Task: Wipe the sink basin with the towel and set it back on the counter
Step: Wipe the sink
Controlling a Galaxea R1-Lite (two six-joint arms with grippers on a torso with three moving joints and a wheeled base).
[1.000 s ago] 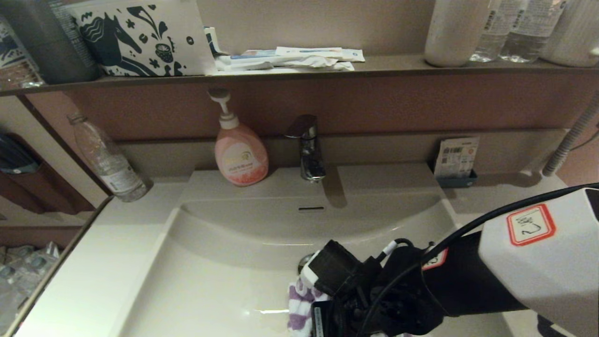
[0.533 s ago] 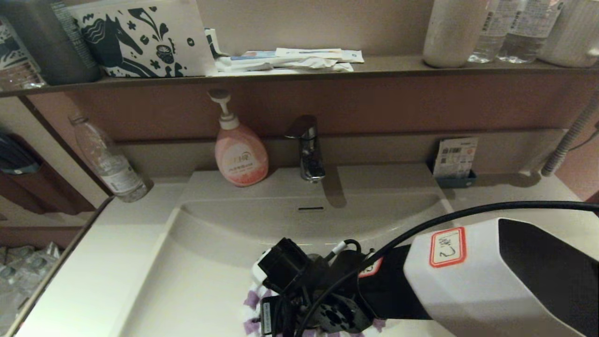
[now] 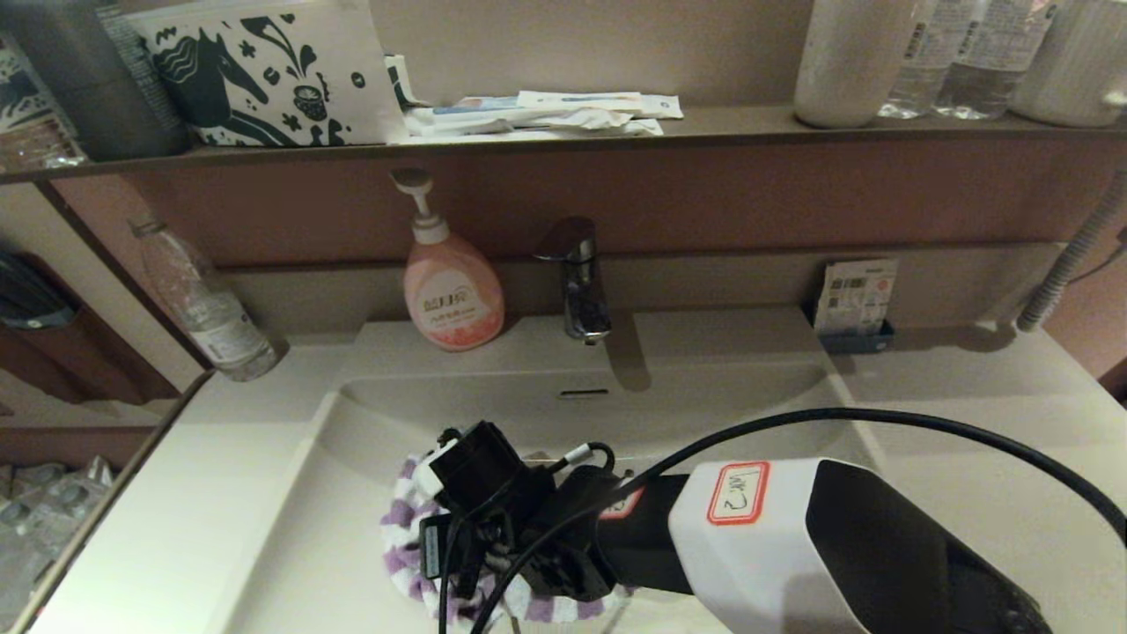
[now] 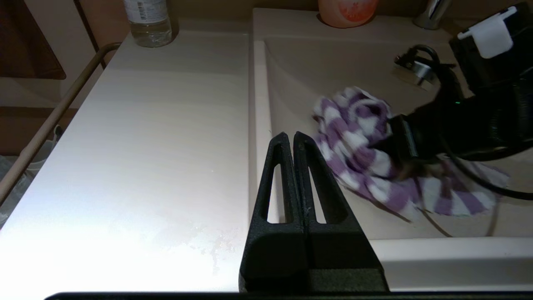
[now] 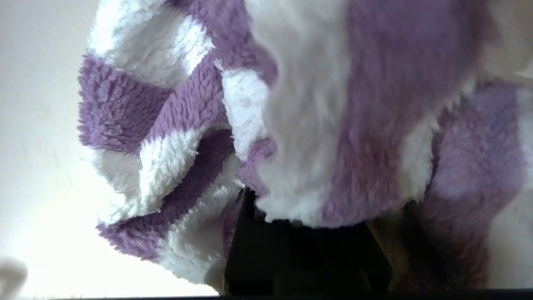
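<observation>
Counter (image 3: 176,493): smooth cream-white vanity, brightly lit in the left wrist view, a rail along its left edge.
Basin (image 3: 370,440): glossy, shallow, overflow slot in its curved rear wall; faucet (image 3: 577,277) behind it.
Towel (image 3: 405,537): purple-and-white cloth bunched on the basin floor, left of centre, under the right gripper (image 4: 395,150).
Right gripper: low in the basin, fingers clamped on the towel.
Left gripper (image 4: 293,137): above the counter's front edge beside the basin, fingers pressed together, holding nothing.
Room: brown shelf (image 3: 563,141) with packets, bottles and a horse-print box (image 3: 264,70); pink soap pump (image 3: 451,286); water bottle (image 3: 202,304).
Writing: red-bordered tag (image 3: 738,493) on the right arm, handwriting ending in "2".
</observation>
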